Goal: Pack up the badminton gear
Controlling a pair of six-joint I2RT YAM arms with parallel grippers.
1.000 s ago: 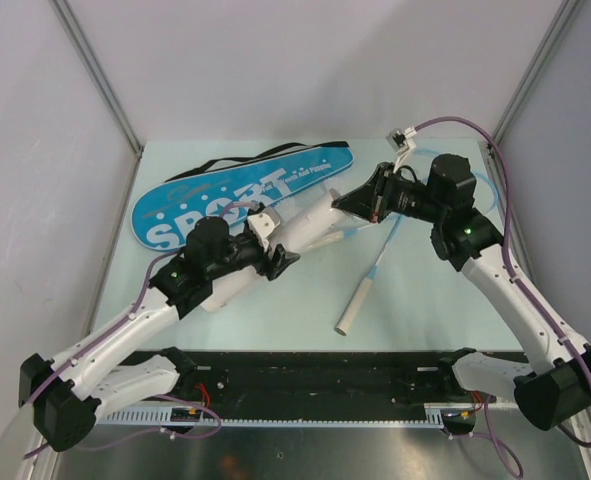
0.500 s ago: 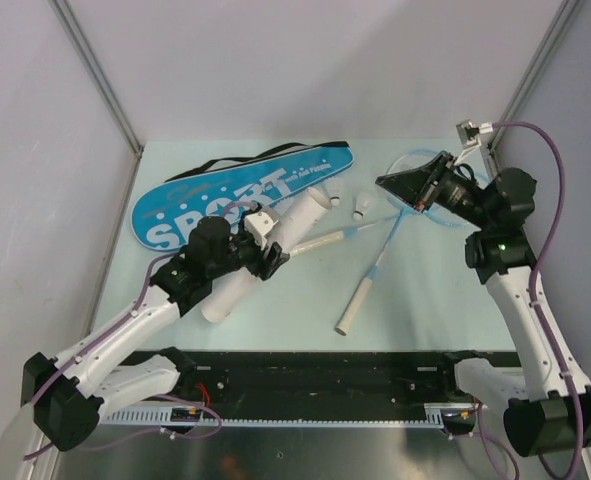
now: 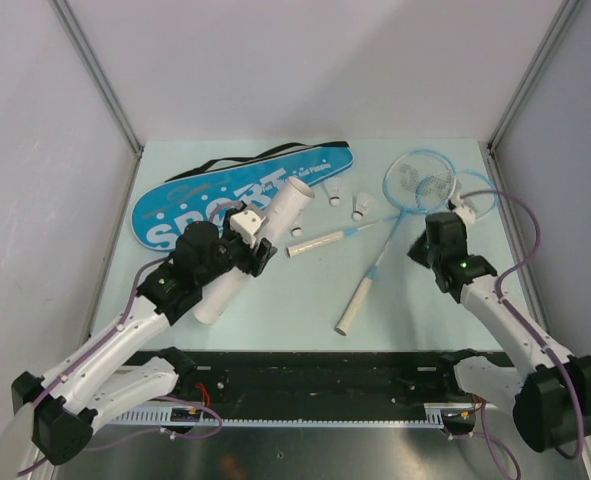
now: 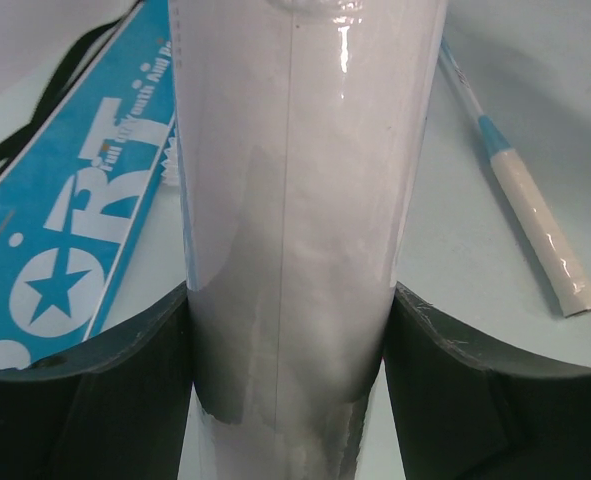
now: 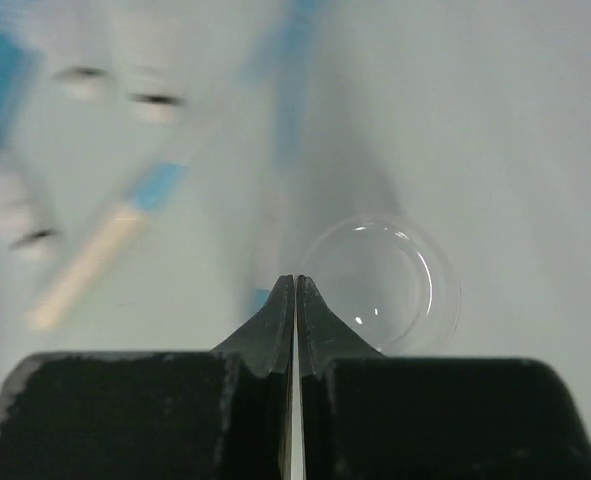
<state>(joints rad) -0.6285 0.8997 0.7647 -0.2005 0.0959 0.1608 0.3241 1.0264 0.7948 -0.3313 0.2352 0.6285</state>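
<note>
Long white cardboard tube sits slanted at table centre-left, open end by the blue "SPORT" racket cover. L gripper clamps its middle, one finger each side. Small white shuttlecocks & two light-blue-framed rackets lie to the right. R gripper is pinched closed on a clear round plastic cap.

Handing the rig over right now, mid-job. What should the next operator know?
Left hand: gripping the white tube.
Right hand: shut on a clear round lid.
The rackets, shuttlecocks and blue cover lie loose on the table.
Done: nothing visibly packed.
Left: likely shuttlecocks into the tube, lid on, rackets into the cover.
</note>
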